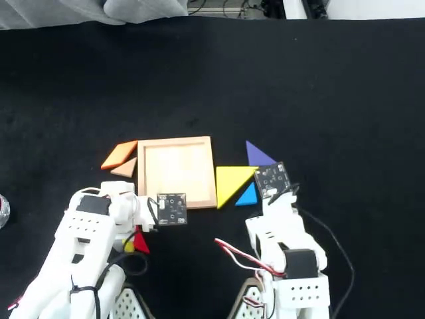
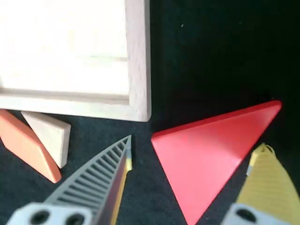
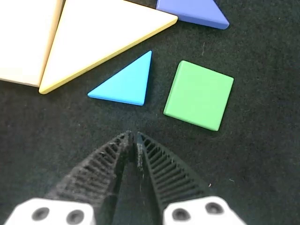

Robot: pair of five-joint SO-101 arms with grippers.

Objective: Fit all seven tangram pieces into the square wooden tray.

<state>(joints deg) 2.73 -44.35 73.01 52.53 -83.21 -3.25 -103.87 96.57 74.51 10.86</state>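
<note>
Found left pincer (image 2: 196, 145) nearest, at 7 o'clock of the square wooden tray (image 1: 178, 141): spread wide, gripping nothing, one finger either side of the red triangle (image 2: 211, 154) lying flat on the black bench (image 1: 319, 100). Cannot tell whether either finger touches the piece.

Found right pincer (image 3: 133, 138) at 4 o'clock of the tray: closed tip to tip, holding nothing, poised over the bench. Noted just beyond its tips the blue triangle (image 3: 125, 82) and the green square (image 3: 199, 93), near each other but apart. Green square hidden under the right arm in the high view.

Noted next the large yellow triangle (image 1: 231, 183), lying against the tray's 3 o'clock rim, and beyond it the purple triangle (image 1: 257, 156) at 2 o'clock.

Recorded tray flat at mid-bench, its near rim partly overlapped in the high view by the left arm's wrist camera board (image 1: 172, 209). All seven pieces lying outside it.

Noted at 9 o'clock, just beside the rim, the plain wooden triangle (image 1: 126, 168) and, at 10 o'clock, the orange parallelogram (image 1: 119, 154), seemingly touching each other.

Logged at the far edge, 12 o'clock: grey cloth (image 1: 99, 10) and cables (image 1: 226, 6).
</note>
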